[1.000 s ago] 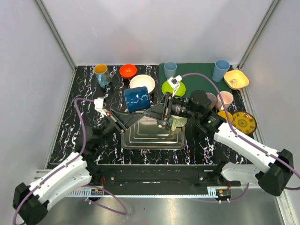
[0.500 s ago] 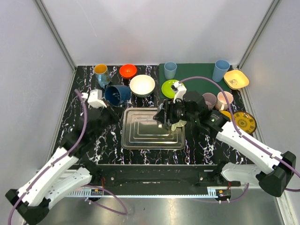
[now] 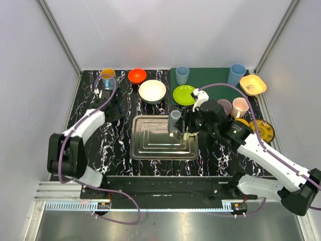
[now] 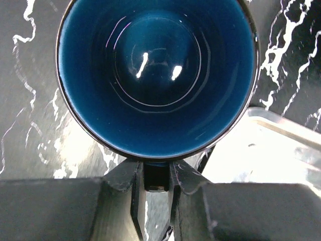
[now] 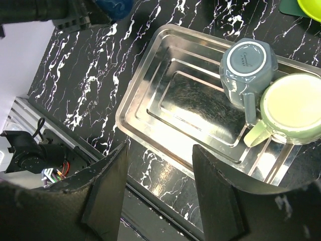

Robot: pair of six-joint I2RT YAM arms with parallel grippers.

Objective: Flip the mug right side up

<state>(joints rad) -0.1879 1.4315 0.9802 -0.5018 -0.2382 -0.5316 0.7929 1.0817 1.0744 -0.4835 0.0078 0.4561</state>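
Seemingly I am nearly done: my left claw [image 4: 156,176] pinches the blue mug [image 4: 156,75] by its handle, mouth up, over the table [image 4: 25,75] at far left. Letting go remains. My right claw [image 5: 160,155] gapes wide above the tray [image 5: 150,95].

Bright even light, glare inside mug [image 4: 156,75]

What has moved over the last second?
The left gripper, shut on the handle of the blue mug, carried it from above the tray leftward and back. The right gripper drew rightward, uncovering the grey mug. Tray and white bowl stayed.
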